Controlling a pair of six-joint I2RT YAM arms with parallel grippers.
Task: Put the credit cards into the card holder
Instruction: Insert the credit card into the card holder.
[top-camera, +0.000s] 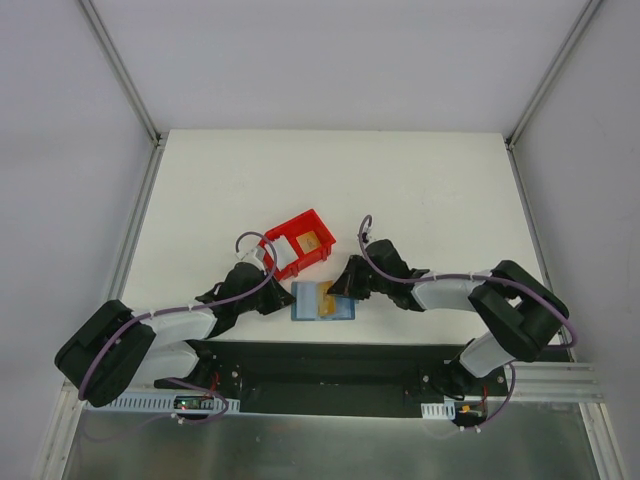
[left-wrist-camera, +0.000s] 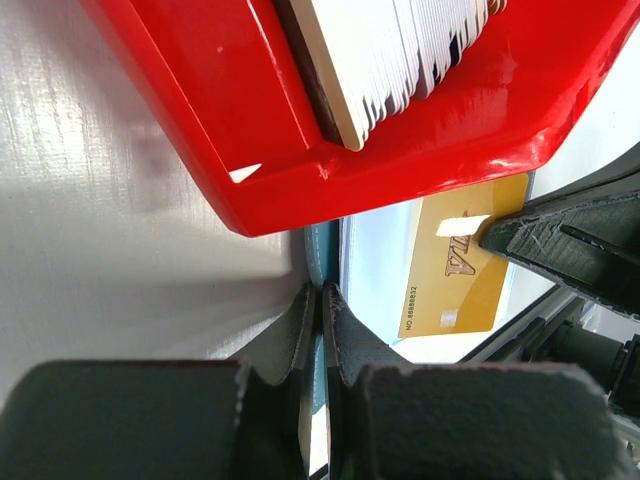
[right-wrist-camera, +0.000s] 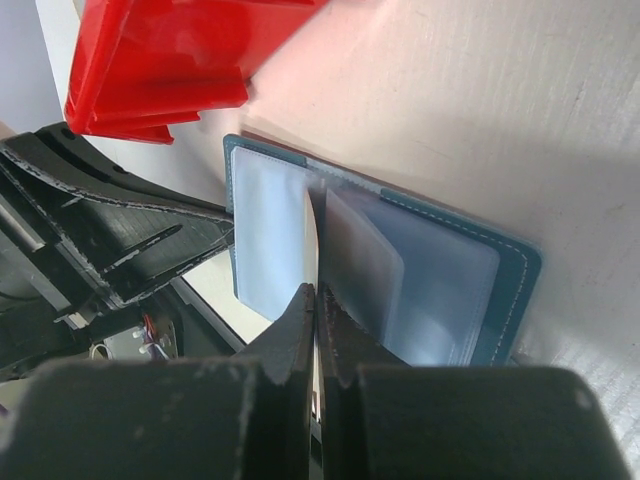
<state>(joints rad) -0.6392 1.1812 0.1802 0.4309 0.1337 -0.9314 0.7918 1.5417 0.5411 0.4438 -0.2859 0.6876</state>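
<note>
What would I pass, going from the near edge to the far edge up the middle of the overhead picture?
Black metal mounting plate → open teal-blue folding card holder → red plastic bin → white tabletop.

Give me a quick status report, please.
Left gripper shut on card holder edge. Right gripper shut on gold card, over open holder. Red bin close by, not blocking.
</note>
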